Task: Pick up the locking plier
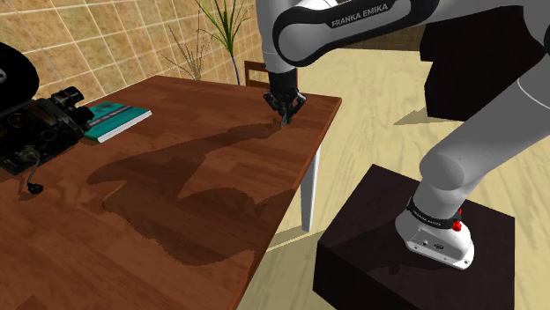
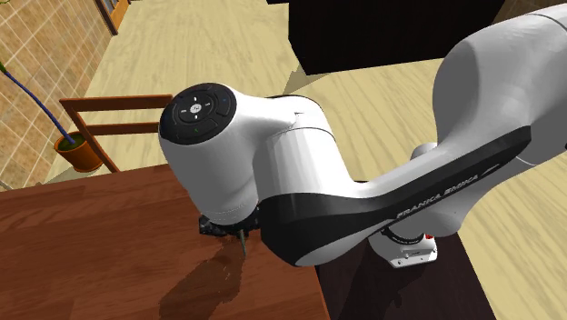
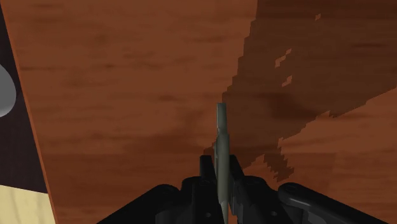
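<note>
Wooden table (image 1: 203,176), pincer (image 3: 220,167) clamped around grey locking plier (image 3: 221,124), its tip jutting beyond

Bare tabletop (image 1: 203,167) surrounds the end effector (image 1: 284,119); book (image 1: 115,120) lies well apart.

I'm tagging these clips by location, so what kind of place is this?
Likely a home dining or living room: a wooden table with a chair at its edge, a potted plant beside a tan tiled wall, and a pale wood floor.
</note>
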Robot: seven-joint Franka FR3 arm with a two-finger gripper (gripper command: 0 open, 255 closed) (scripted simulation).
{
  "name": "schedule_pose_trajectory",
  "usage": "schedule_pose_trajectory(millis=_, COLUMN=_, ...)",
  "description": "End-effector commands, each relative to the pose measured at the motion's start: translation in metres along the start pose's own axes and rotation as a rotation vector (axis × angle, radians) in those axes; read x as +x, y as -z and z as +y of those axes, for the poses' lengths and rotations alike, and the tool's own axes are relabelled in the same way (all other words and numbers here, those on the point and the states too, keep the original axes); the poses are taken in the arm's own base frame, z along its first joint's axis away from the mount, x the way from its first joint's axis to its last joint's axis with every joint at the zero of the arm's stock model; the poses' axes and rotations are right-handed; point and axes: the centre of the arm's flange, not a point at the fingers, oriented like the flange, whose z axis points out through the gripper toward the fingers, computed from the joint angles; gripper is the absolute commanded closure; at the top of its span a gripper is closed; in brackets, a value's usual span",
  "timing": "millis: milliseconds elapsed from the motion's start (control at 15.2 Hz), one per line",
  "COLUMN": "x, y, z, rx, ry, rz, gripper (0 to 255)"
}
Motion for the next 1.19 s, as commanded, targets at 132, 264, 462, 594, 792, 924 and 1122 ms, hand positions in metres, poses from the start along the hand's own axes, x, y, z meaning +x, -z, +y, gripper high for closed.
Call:
schedule_pose_trajectory(millis=132, x=0.001, y=0.009, z=0.001, rx=-0.004, ry=0.0, rz=-0.001, gripper=255)
schedule_pose_trajectory(millis=264, x=0.002, y=0.019, z=0.001, rx=-0.004, ry=0.0, rz=-0.001, gripper=255)
schedule_pose_trajectory(millis=462, x=0.004, y=0.035, z=0.001, rx=-0.004, ry=0.0, rz=-0.001, gripper=255)
schedule_pose_trajectory(millis=594, x=0.006, y=0.045, z=0.001, rx=-0.004, ry=0.0, rz=-0.001, gripper=255)
schedule_pose_trajectory(millis=792, x=0.008, y=0.061, z=0.001, rx=-0.004, ry=0.0, rz=-0.001, gripper=255)
schedule_pose_trajectory(millis=924, x=0.009, y=0.071, z=0.001, rx=-0.004, ry=0.0, rz=-0.001, gripper=255)
schedule_pose_trajectory(millis=1122, x=0.01, y=0.077, z=0.001, rx=-0.004, ry=0.0, rz=-0.001, gripper=255)
